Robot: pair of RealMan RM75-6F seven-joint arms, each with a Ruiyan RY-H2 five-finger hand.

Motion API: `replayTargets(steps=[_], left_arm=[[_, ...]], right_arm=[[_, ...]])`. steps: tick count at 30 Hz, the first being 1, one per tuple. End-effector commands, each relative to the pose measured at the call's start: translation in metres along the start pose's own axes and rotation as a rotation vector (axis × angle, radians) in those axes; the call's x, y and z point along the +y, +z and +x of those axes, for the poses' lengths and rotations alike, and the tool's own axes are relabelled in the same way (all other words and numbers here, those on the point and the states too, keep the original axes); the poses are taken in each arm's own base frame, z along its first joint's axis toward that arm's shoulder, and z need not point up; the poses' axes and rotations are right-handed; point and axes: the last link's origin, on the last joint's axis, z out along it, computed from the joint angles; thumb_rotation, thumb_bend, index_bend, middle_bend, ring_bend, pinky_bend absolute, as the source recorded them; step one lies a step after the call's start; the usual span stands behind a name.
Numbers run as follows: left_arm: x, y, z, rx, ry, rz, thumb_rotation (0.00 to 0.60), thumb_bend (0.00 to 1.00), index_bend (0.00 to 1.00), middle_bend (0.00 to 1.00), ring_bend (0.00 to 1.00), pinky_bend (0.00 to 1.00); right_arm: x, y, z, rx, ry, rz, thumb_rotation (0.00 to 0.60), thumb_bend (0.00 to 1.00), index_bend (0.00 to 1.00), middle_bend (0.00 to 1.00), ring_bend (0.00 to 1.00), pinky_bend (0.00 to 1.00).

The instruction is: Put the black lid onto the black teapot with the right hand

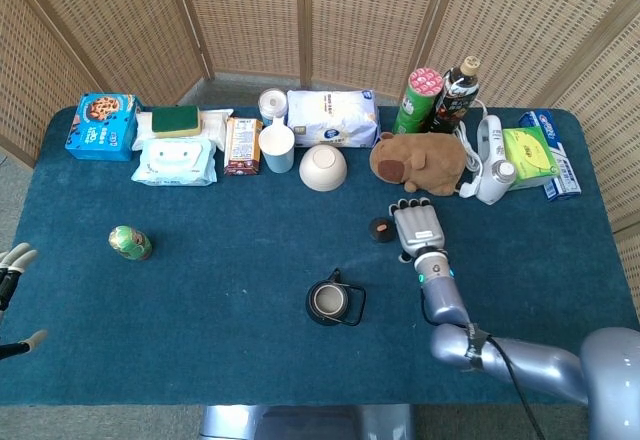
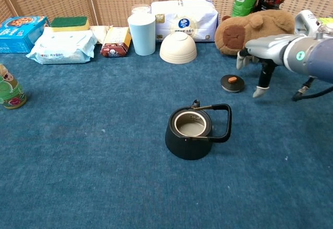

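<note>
Starting at the far left edge, the left hand [image 1: 10, 265] peeks in with fingers spread, holding nothing. Moving along the blue bench [image 1: 220, 290], the black teapot [image 2: 193, 132] stands upright mid-bench, its mouth uncovered and handle folded down to the right. Further right, the black lid [image 2: 232, 83] lies flat on the cloth, well apart from the teapot. Just beside it hangs the right hand [image 2: 263, 57], palm down, fingers [image 2: 258, 91] released and splayed, grasping nothing, not touching the lid
</note>
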Motion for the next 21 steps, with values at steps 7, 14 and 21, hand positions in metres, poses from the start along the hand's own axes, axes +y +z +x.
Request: replayTargets(steps=[7, 14, 21], left_arm=[[0.000, 0.000, 0.000, -0.006, -0.002, -0.002, 0.600, 0.11, 0.00, 0.00, 0.00, 0.05], [0.000, 0.000, 0.000, -0.009, -0.005, 0.001, 0.600, 0.11, 0.00, 0.00, 0.00, 0.05], [0.000, 0.000, 0.001, -0.011, -0.009, 0.002, 0.600, 0.11, 0.00, 0.00, 0.00, 0.05]], right_arm=[[-0.008, 0.006, 0.002, 0.001, 0.008, -0.021, 0.600, 0.08, 0.29, 0.27, 0.26, 0.15], [-0.014, 0.011, 0.001, 0.002, 0.030, -0.023, 0.600, 0.08, 0.30, 0.27, 0.26, 0.15], [-0.021, 0.015, 0.002, 0.012, 0.040, -0.027, 0.600, 0.12, 0.31, 0.27, 0.26, 0.14]])
